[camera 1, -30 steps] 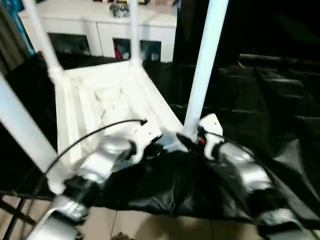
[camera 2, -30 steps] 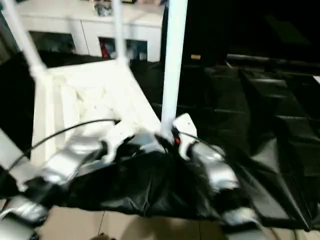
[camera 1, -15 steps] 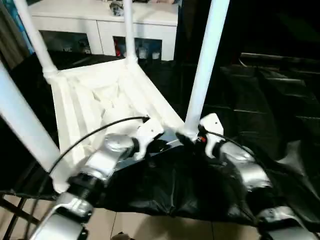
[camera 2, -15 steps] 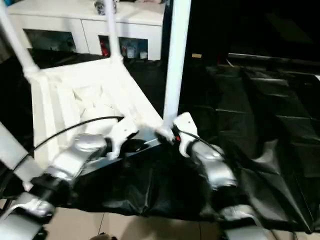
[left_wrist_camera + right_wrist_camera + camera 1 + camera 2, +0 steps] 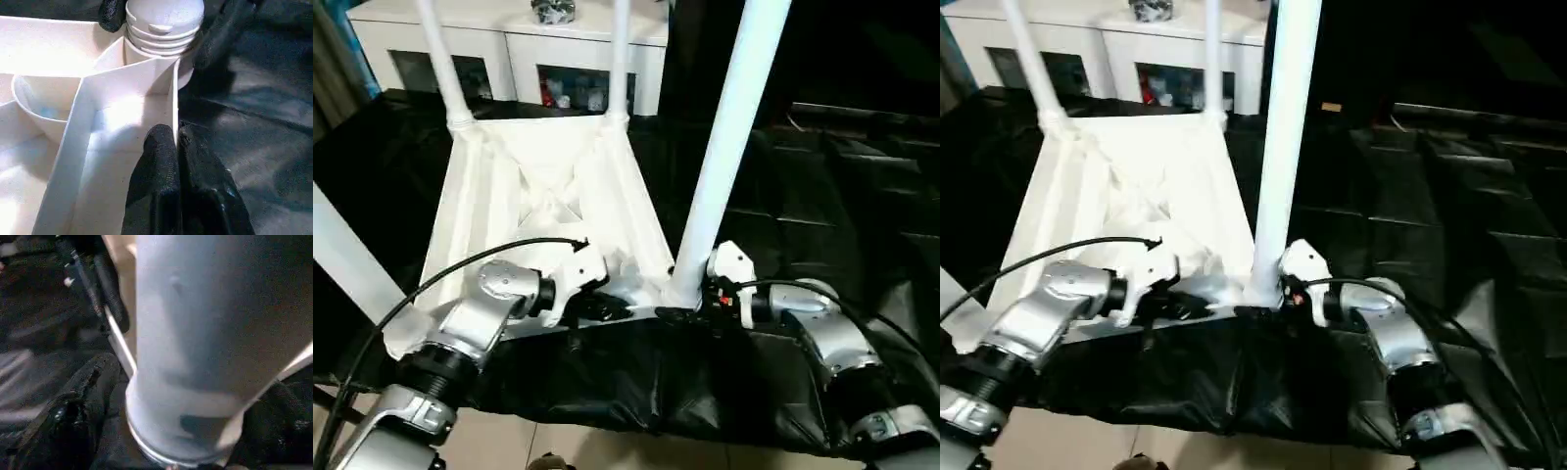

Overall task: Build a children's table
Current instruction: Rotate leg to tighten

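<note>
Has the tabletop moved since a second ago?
Yes. The tabletop has swung: its far-right leg now stands further right against the white cabinet behind.

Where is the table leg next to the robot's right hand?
That leg stands upright in the tabletop's near right corner socket, in the middle of the head views, with the right end effector around its base.

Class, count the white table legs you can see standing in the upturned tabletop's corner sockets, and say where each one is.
4: far left corner leg, far right corner leg, near right corner leg by the right pincer, near left corner leg.
</note>
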